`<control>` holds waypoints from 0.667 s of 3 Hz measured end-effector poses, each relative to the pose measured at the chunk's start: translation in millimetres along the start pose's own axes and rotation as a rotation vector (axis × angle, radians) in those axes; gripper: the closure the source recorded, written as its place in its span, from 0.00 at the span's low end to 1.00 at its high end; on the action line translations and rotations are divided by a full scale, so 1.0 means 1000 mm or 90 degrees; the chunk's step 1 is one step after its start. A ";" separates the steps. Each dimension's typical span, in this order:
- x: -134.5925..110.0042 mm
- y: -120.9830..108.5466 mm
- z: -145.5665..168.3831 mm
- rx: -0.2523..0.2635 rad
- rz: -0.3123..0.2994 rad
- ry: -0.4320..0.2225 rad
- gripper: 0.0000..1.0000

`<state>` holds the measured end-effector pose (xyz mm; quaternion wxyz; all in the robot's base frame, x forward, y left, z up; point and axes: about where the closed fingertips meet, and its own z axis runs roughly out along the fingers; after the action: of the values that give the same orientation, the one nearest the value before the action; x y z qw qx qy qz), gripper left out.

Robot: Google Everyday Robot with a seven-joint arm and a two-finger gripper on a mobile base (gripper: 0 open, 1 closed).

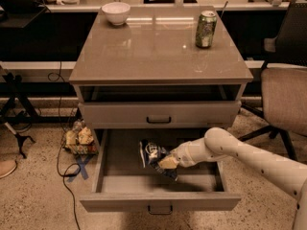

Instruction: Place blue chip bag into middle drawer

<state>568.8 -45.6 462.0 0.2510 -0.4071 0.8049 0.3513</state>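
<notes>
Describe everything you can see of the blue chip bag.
The bag is small, dark blue and shiny like foil, with white patches and lettering too small to read. It is crumpled and tilted. It is inside the open middle drawer, near the centre. The claw, reaching in from the right, is letting go of its lower right edge. Whether its bottom touches the drawer floor cannot be told.

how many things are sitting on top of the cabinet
2: a bowl at the back left, a can at the back right. The hand is lower down, over the open middle drawer, letting go of the chip bag.
</notes>
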 end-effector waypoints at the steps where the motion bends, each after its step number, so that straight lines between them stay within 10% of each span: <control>1: -0.002 -0.001 0.011 -0.005 0.002 -0.007 0.32; 2: 0.004 -0.008 0.006 0.011 0.015 -0.011 0.08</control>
<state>574.0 -46.9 452.4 0.2578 -0.3923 0.8104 0.3506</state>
